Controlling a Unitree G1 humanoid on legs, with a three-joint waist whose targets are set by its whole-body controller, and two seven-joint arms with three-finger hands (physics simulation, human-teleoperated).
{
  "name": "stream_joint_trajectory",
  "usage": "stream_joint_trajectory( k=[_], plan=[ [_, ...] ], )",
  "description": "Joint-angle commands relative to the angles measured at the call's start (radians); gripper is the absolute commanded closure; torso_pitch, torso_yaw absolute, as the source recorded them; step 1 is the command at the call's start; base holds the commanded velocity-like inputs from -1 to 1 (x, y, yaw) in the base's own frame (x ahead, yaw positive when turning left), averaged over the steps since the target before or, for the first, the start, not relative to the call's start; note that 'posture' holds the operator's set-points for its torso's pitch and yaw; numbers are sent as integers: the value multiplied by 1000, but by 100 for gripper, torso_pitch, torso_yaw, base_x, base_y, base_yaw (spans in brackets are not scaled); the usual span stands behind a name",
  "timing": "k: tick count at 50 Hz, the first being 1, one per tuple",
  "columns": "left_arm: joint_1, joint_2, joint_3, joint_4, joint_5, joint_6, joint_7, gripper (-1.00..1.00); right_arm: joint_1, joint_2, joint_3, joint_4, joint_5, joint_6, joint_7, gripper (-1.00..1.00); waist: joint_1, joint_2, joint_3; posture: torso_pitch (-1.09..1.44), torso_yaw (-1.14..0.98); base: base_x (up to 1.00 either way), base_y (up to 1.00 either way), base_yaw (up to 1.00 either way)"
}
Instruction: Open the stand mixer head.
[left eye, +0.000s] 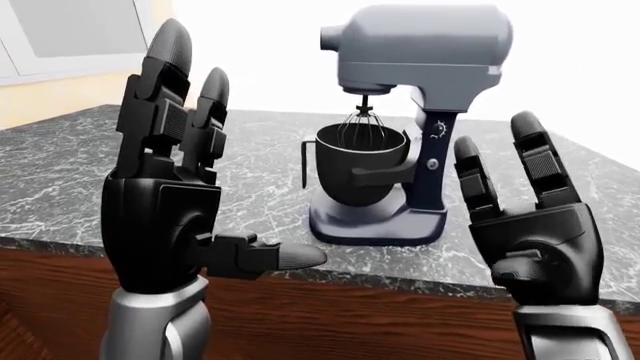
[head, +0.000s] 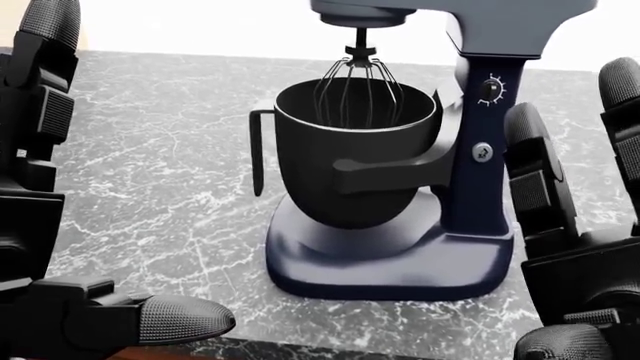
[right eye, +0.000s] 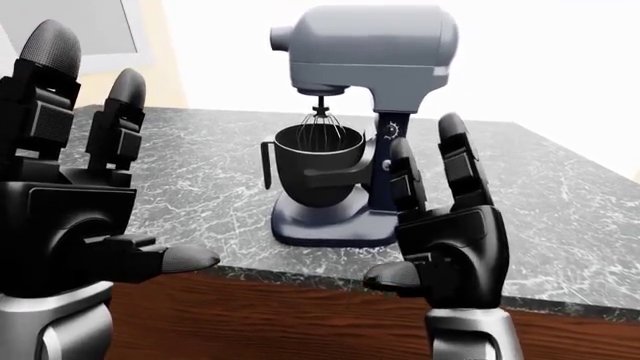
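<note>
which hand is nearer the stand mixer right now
Right. In the head view the right hand stands open just right of the stand mixer column, its finger nearly beside it. The left hand is open far off at the view's left edge.

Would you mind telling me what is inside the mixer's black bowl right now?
A wire whisk hangs from the mixer head down into the black bowl. The bowl's wall hides its bottom, so whether anything else is in it cannot be told.
</note>
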Motion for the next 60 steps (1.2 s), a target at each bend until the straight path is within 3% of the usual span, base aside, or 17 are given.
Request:
stream_joint_trajectory(
  k=[1,22,37,60],
  plan=[
    [-18,1,2,-16,0,-16,1,-87,-29,-1,-21,-20,52,10,-32,-100,0,0,4,-41,0,0,0,0],
    [-27,5,8,-23,-3,-4,4,-87,-5,-8,-14,-20,67,-1,-31,-100,1,-2,5,-41,0,0,0,0],
    [-26,4,6,-17,1,-10,1,-87,-27,0,-49,22,149,24,-84,-100,1,-3,6,-41,0,0,0,0],
    [-18,0,1,-18,2,-12,0,-87,-1,26,-25,49,91,28,-42,-100,4,-3,5,-41,0,0,0,0]
  ],
)
